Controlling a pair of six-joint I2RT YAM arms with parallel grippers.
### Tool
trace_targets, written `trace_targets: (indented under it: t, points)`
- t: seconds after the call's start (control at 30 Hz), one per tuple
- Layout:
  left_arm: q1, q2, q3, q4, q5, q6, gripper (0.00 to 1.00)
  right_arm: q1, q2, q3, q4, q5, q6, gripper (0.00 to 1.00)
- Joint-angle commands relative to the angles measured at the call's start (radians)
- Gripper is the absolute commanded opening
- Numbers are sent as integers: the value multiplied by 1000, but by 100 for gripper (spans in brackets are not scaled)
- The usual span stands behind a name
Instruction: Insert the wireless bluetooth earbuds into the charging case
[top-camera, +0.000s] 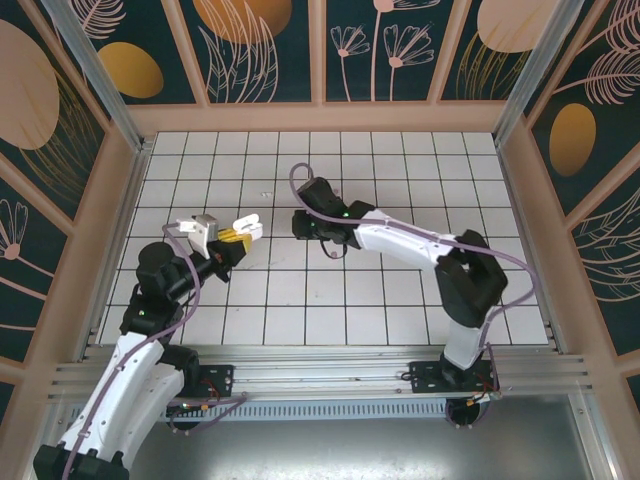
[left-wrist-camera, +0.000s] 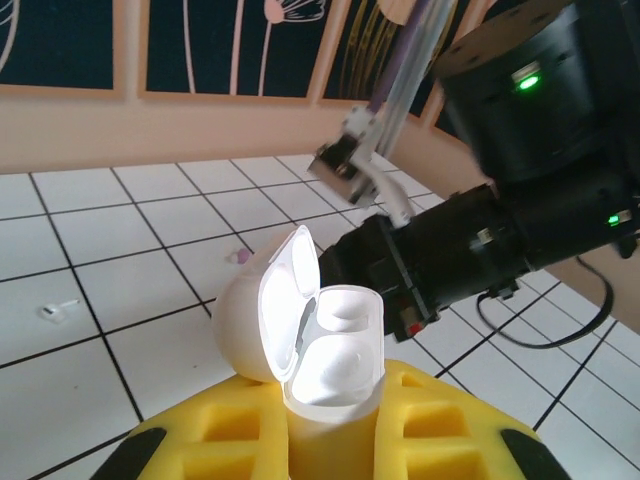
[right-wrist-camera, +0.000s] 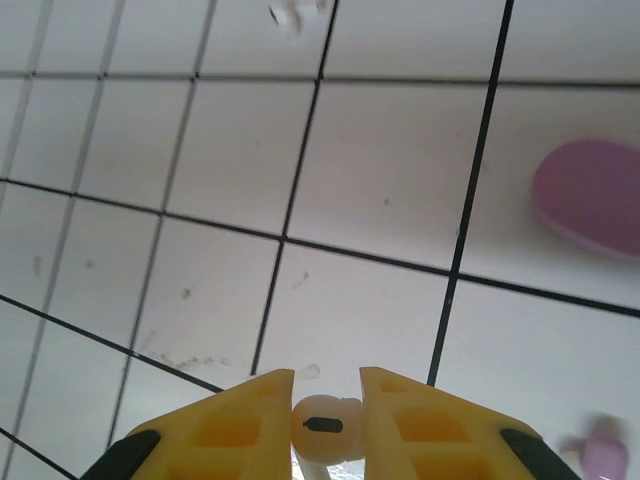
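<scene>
Looking at the worktop (top-camera: 400, 290): white square tiles with dark grout lines; the right wrist view shows a few scuffs on them.
Room: you're boxed in by dark teal wall panels (top-camera: 265, 50) with leaf and flower prints, set in pale wood frames.
Left gripper (left-wrist-camera: 325, 412): clamped on the white charging case (left-wrist-camera: 335, 345), lid (left-wrist-camera: 262, 320) flipped open, held up off the tiles.
Right gripper (right-wrist-camera: 325, 392): pinching one white earbud (right-wrist-camera: 325, 425) between its yellow fingertips, above the tiles.
Top view: your two grippers sit near each other, left of centre, not touching.
Left wrist view adds: a second white earbud (left-wrist-camera: 55, 310) lying on a tile off to the left, and the right arm (left-wrist-camera: 500, 230) close behind the case.
Right wrist view adds: a lilac case (right-wrist-camera: 590, 195) on the tiles at the right edge, a blurry lilac earbud (right-wrist-camera: 605, 455) in the bottom corner, and a small white piece (right-wrist-camera: 290, 12) cut off at the top.
</scene>
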Motion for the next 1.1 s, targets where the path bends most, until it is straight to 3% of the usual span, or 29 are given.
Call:
trace_targets:
  t: [0.0, 0.3, 0.63, 0.87, 1.07]
  points:
    - [0, 28, -4, 154, 71, -21, 0, -3, -122, -58, 150, 81, 7, 21]
    - [-16, 109, -42, 376, 100, -47, 0, 6, -366, -217, 378, 86, -52, 21]
    - [-213, 267, -23, 582, -96, 36, 0, 41, -554, -333, 579, 64, -109, 21]
    - [-267, 369, 6, 712, -153, 76, 0, 60, -652, -425, 718, 23, -117, 22]
    - [-301, 431, 42, 759, -193, 105, 0, 69, -644, -452, 785, -8, -118, 22]
